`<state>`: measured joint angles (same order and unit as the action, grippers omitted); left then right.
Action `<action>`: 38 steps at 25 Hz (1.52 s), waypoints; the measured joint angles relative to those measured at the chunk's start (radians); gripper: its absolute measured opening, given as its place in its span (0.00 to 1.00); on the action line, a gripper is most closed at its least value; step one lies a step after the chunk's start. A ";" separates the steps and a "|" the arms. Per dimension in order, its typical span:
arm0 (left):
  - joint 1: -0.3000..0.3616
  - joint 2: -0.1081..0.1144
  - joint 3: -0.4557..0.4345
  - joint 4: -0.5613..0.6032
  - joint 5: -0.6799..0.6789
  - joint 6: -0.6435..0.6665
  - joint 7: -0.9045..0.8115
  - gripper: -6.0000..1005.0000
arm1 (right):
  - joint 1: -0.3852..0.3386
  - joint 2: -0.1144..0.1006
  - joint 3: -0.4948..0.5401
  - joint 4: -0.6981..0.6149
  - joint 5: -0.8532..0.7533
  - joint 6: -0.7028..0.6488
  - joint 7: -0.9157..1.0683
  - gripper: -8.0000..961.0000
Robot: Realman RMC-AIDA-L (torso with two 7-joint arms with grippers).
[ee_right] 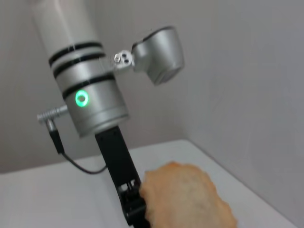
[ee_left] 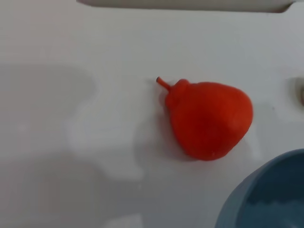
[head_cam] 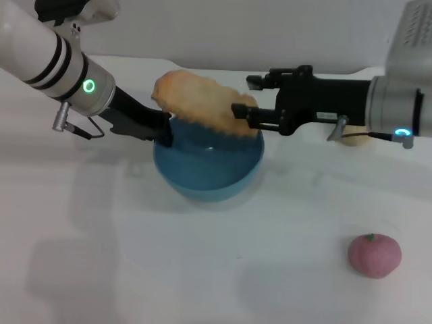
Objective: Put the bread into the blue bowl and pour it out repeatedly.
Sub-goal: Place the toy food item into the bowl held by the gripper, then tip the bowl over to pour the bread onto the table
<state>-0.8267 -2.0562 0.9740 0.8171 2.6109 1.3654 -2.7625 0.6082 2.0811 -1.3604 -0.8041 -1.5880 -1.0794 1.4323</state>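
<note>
The bread [head_cam: 202, 101] lies left-to-right above the bowl [head_cam: 208, 165], pinched by the right gripper [head_cam: 241, 111]; left gripper [head_cam: 165, 131] grips the bowl's rim.

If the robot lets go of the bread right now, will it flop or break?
Probably neither. The bread juts flat across the blue bowl without sagging while the right gripper holds one end, so it seems stiff. It looks light, so it would likely drop into the bowl whole, perhaps leaning on the rim.

White surface [head_cam: 101, 270] — four things resting on it
The blue bowl [head_cam: 206, 172] sits mid-surface; a pink fruit [head_cam: 374, 255] lies well apart — a beige lump [head_cam: 354, 138] and a red pear farther back.
</note>
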 joint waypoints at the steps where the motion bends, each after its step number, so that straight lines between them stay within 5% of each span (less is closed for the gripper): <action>1: -0.001 0.000 0.000 0.001 -0.004 -0.001 0.000 0.04 | 0.000 0.000 0.012 0.000 0.000 -0.020 -0.002 0.62; 21: -0.004 0.000 0.006 -0.005 -0.025 -0.031 0.024 0.04 | -0.004 -0.001 0.056 -0.003 0.038 -0.177 -0.006 0.61; 25: 0.003 0.000 0.043 -0.009 -0.025 -0.047 0.025 0.04 | -0.022 -0.002 0.136 -0.019 0.135 -0.265 -0.052 0.61; 32: 0.013 -0.005 0.169 -0.010 -0.029 -0.099 0.026 0.04 | -0.122 -0.005 0.182 0.015 0.532 -0.266 -0.306 0.61; 38: 0.018 -0.004 0.219 -0.007 -0.084 -0.144 0.026 0.04 | -0.159 -0.007 0.258 0.089 0.571 -0.191 -0.343 0.61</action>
<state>-0.8088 -2.0603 1.1930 0.8103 2.5273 1.2210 -2.7364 0.4494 2.0741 -1.1022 -0.7156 -1.0166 -1.2708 1.0891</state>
